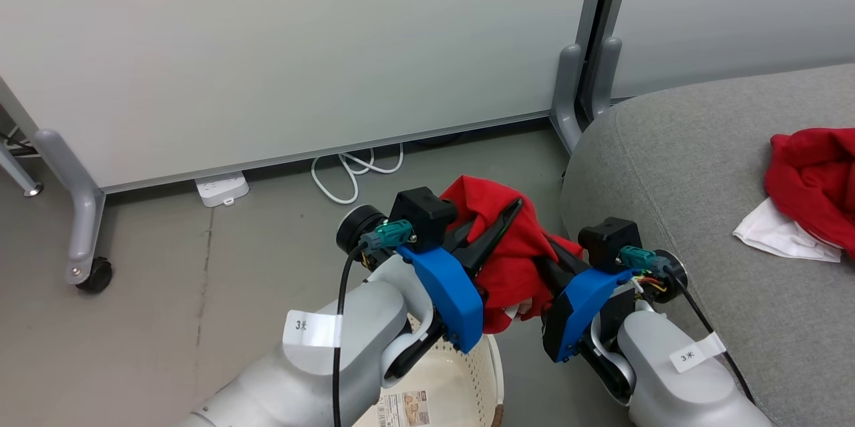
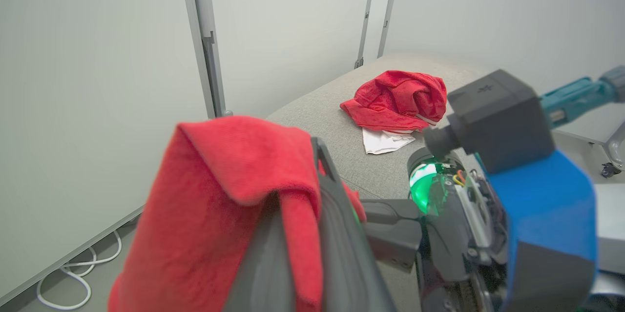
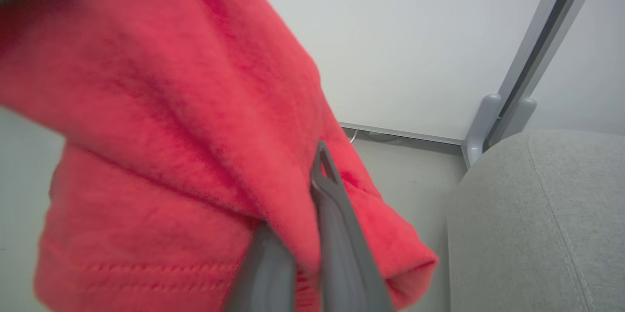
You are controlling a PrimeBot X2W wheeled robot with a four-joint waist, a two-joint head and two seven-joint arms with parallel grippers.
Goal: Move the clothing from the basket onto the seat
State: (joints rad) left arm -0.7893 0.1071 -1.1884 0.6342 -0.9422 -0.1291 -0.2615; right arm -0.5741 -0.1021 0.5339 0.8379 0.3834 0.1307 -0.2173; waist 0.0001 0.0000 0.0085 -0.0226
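Plainly, the plain red garment (image 1: 511, 250) is out of the basket and in the air, bunched between the two arms just beside the rounded edge of the seat (image 1: 701, 166) but not over it. The left gripper (image 2: 305, 190) has its fingers pressed together on a fold that drapes over one of them; the right gripper (image 3: 298, 190) pinches another fold of the same cloth between fingers drawn close. The other garment (image 1: 811, 186), red with a white part spilling out beneath, lies crumpled on the seat, well apart from the held one.

Below the left forearm the basket (image 1: 493, 363) stands on the floor, its label sticker (image 1: 403, 408) showing on the bottom; what the arm covers I cannot tell.

The step in hand looks like the carry of the second piece; the lift seems done, the placing not yet. The next move, as I judge it, calls for the left fingers to open and the right arm alone to travel toward the robot's right and somewhat up, so the hanging cloth clears the cushion's edge; then to lower it onto the grey fabric and part the right fingers. Travel before the left fingers open could pull the cloth from one grip.

Behind, a white cable (image 1: 347, 176) and a power strip (image 1: 222, 188) lie at the foot of the pale partition (image 1: 300, 46).
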